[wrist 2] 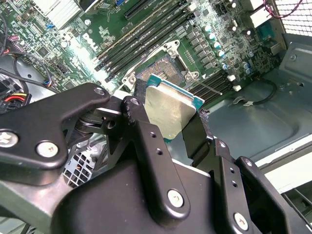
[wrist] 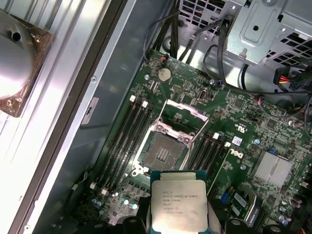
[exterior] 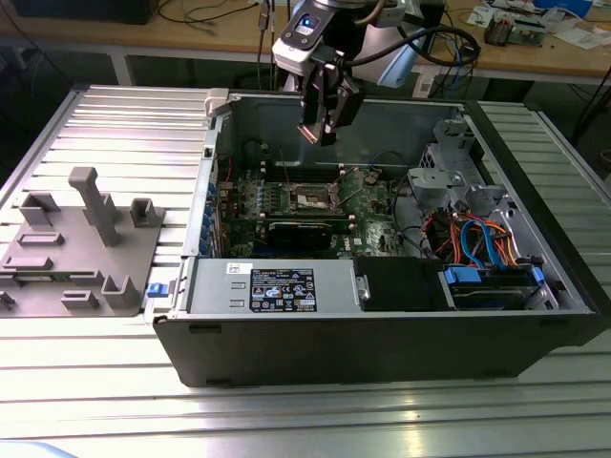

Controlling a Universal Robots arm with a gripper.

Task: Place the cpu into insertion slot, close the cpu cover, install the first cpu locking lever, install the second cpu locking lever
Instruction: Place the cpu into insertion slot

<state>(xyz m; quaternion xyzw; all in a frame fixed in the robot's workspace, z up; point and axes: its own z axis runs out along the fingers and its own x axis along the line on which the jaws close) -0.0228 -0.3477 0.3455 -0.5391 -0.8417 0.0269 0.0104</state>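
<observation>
On ribbed metal table near workbench, open case; cpu in pincer.

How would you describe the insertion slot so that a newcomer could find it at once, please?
Inside the open computer case, find the green motherboard. The insertion slot is its one square, metal-rimmed contact field, flanked by long black slots.

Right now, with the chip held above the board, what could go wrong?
The jaws grip the cpu only by its edges; a slip could drop it onto the contacts of the insertion slot. It also looks turned against the slot, so lowering it so may bend contacts. The raised cpu cover stands close and could be hit.
</observation>
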